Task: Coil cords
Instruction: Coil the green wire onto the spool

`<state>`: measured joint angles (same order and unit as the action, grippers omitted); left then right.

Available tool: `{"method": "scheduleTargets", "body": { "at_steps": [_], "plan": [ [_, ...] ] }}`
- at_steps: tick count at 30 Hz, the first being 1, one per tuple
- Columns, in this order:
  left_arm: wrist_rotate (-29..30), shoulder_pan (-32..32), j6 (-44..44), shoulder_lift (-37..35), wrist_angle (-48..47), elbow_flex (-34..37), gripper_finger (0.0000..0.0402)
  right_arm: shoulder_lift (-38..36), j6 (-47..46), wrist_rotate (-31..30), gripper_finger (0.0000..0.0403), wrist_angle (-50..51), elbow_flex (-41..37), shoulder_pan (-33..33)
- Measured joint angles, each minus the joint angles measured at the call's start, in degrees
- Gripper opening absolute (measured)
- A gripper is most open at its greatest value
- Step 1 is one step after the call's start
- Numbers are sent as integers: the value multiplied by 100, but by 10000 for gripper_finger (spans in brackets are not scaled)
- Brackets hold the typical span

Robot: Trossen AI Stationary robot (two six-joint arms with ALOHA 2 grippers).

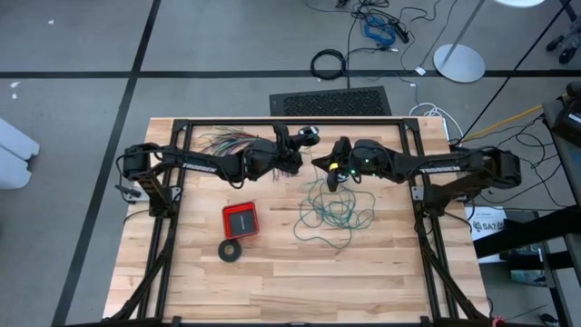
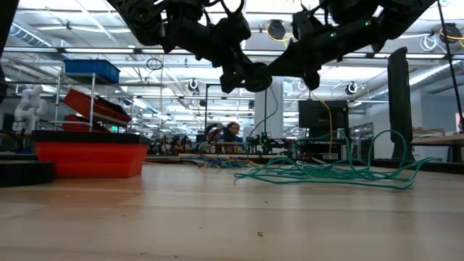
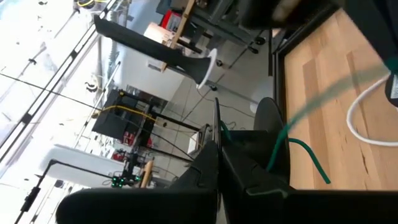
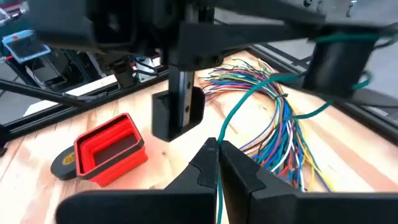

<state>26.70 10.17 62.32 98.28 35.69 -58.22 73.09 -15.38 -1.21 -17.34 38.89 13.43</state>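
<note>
While both arms are raised over the far middle of the table, the teal-green wire is strung between them, and the risks can be read across the high view from left to right.

At the left, near the front, a black tape-like ring and a red tray are seen, well apart from the wire; they are judged unlikely to be disturbed. Behind them, the fanned many-coloured wires lie just beside the left gripper. That gripper is seen clamped, its fingers pressed together, with a strand of the teal-green wire running from them. If the strand is drawn low toward the fan, coloured wires could be snagged and dragged along.

In the middle, most of the wire lies as a loose tangle on the wood, below the right gripper. Should it be pulled taut too fast, loops could be tightened into knots rather than freed.

At the right, the right gripper is closed on the same wire, which passes straight between its fingertips. With so thin a strand, slipping from either grip is judged possible. A white cord hangs in the air nearby and could be caught up.
</note>
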Motion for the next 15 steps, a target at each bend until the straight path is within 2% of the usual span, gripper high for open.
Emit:
{"method": "scheduleTargets", "body": {
  "at_steps": [5, 9, 15],
  "plan": [
    [13, -2, -32, 0, -69, 0, 0, -541, 214, -74, 0, 804, 0, 116],
    [2, -46, -112, 0, -69, 2, 0, -839, 456, -354, 0, 1405, 0, 263],
    [-306, -213, -650, 0, -77, 0, 0, -871, 1040, -378, 0, 1553, 0, 564]
  ]
}}
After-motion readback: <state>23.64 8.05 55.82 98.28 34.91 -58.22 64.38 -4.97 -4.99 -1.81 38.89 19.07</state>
